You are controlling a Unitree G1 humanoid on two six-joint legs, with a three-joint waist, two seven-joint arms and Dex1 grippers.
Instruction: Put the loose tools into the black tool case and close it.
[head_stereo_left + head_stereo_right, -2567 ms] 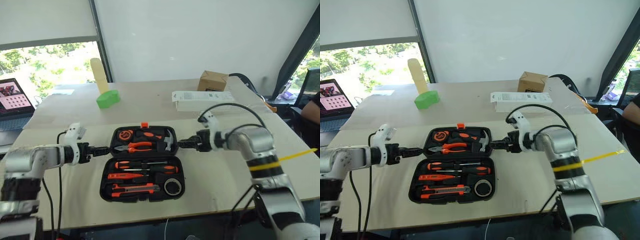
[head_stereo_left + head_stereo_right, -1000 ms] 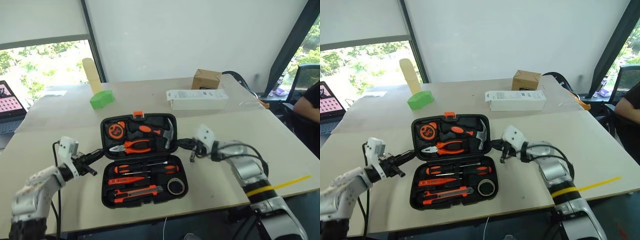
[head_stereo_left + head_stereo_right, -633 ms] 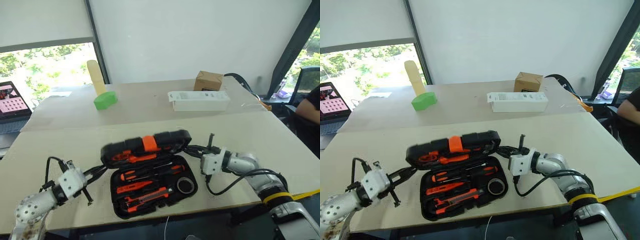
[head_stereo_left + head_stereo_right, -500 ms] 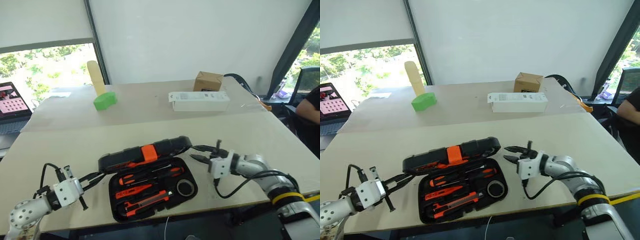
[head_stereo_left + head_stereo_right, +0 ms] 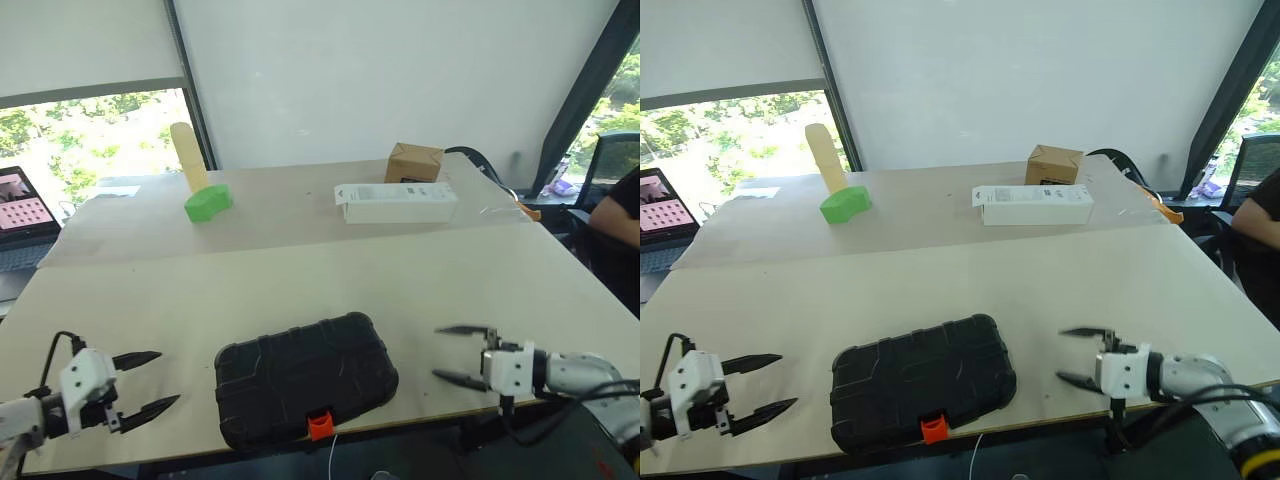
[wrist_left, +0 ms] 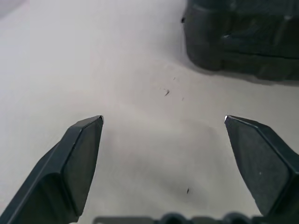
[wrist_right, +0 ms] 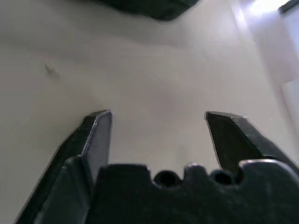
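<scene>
Left eye view puts the black tool case (image 5: pixel 305 391) lying flat and closed on the pale worktop (image 5: pixel 300 285), close to its near edge, textured lid up and the small orange latch (image 5: pixel 320 425) facing the robot at the front rim. To the left of the case, well apart from it, the left pincer (image 5: pixel 147 383) hangs just above the worktop with its two black fingers spread wide and nothing between them; in the left wrist view a corner of the case (image 6: pixel 243 37) lies beyond those empty fingertips. To the right of the case, also apart from it, the right pincer (image 5: pixel 460 353) points toward the case with its fingers parted and empty, over bare worktop. Far behind the case, toward the wall, lie a white long carton (image 5: pixel 397 202) and a small brown cardboard box (image 5: pixel 414 162), and behind the case to the left stands a green block (image 5: pixel 208 201) with a pale yellow cylinder (image 5: pixel 186 154) just behind it. A laptop (image 5: pixel 22 215) sits off the worktop's far left edge.
</scene>
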